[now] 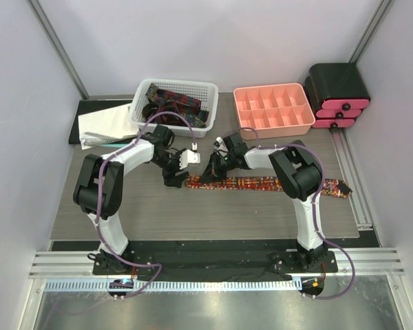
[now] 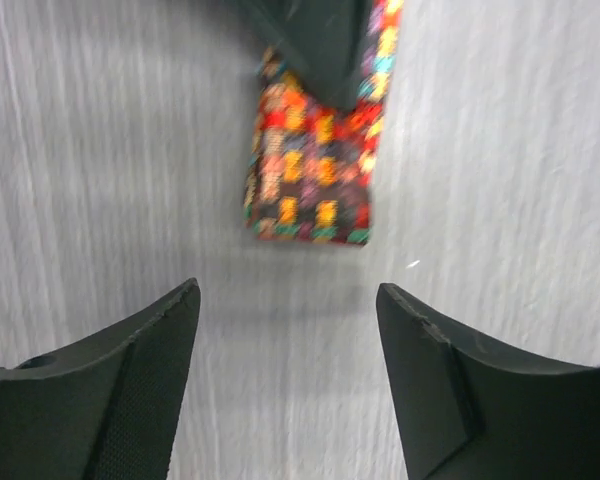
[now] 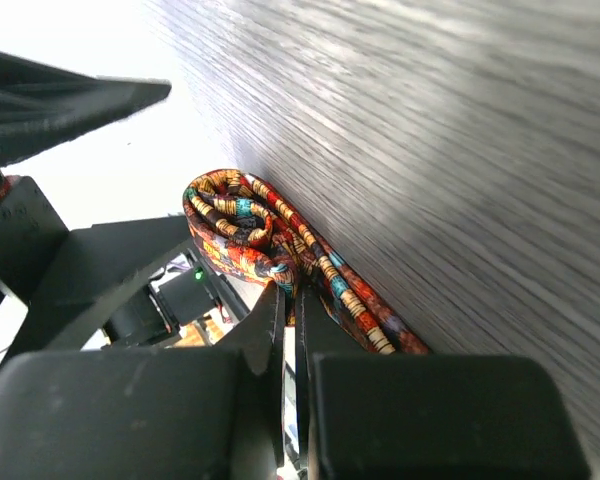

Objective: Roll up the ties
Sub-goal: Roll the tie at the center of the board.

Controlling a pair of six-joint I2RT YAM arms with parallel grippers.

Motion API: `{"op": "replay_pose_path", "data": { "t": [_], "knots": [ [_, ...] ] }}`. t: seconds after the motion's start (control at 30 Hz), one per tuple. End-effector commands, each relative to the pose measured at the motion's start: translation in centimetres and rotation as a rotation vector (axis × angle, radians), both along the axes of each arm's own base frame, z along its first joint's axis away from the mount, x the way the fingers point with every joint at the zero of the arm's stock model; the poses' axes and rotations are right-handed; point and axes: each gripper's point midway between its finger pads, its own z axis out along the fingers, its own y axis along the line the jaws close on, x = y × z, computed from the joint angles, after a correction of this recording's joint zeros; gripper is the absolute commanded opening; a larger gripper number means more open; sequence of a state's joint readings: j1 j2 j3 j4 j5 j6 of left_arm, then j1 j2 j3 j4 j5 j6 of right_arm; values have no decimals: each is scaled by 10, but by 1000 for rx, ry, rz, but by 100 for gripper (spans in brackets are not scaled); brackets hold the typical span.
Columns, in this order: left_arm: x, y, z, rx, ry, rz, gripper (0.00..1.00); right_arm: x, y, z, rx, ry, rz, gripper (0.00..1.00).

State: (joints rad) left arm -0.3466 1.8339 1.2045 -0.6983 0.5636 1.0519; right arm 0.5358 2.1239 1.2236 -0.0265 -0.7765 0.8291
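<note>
Work is at the first turn of the roll. The red tie [image 1: 275,183] lies stretched flat across the table [image 1: 193,213], running from its far right tip towards the middle, and only its left end is curled over on itself into a small loop.

The right gripper [image 3: 289,305] is clamped tight on the fabric just behind that loop, with its jaws together and the doubled cloth pinched between them. The left gripper [image 2: 288,300] stands wide apart and holds nothing. It sits just beside the folded end without touching it (its own camera looks straight down at the fold, with bare table between the fingers and the cloth).

From the close right wrist view the loop looks like a single loose turn, though part of it is hidden behind the fingers, so I cannot say for sure.

Nearly all the length is unrolled, so this tie is barely begun, and the other ties [image 1: 179,102] sit in the white basket [image 1: 141,110] at the back.

The next move probably calls for the open left jaws to close on the curl and hold it firm. That would leave the right free to take a new hold and turn the curl along the strip. A slack grip would likely let the slippery fabric spring open.
</note>
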Motion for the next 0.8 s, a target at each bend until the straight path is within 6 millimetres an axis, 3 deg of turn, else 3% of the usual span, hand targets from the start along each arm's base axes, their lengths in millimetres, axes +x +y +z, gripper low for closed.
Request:
{"op": "replay_pose_path", "data": {
  "t": [0.0, 0.17, 0.4, 0.6, 0.77],
  "knots": [
    [-7, -27, 18, -130, -12, -44, 72, -7, -10, -24, -37, 41, 2, 1],
    [-6, -36, 10, -102, -32, -72, 75, -10, -15, -38, -43, 77, -1, 1],
    [-3, -31, -11, -11, -57, -102, 63, -11, -16, -43, -37, 95, -2, 1],
    [-2, -35, 8, -42, -95, -113, 36, -14, -16, -47, -39, 106, -1, 1],
    [-9, -53, 33, -123, -81, -122, 34, -6, -11, -43, -22, 85, -11, 1]
  ]
}}
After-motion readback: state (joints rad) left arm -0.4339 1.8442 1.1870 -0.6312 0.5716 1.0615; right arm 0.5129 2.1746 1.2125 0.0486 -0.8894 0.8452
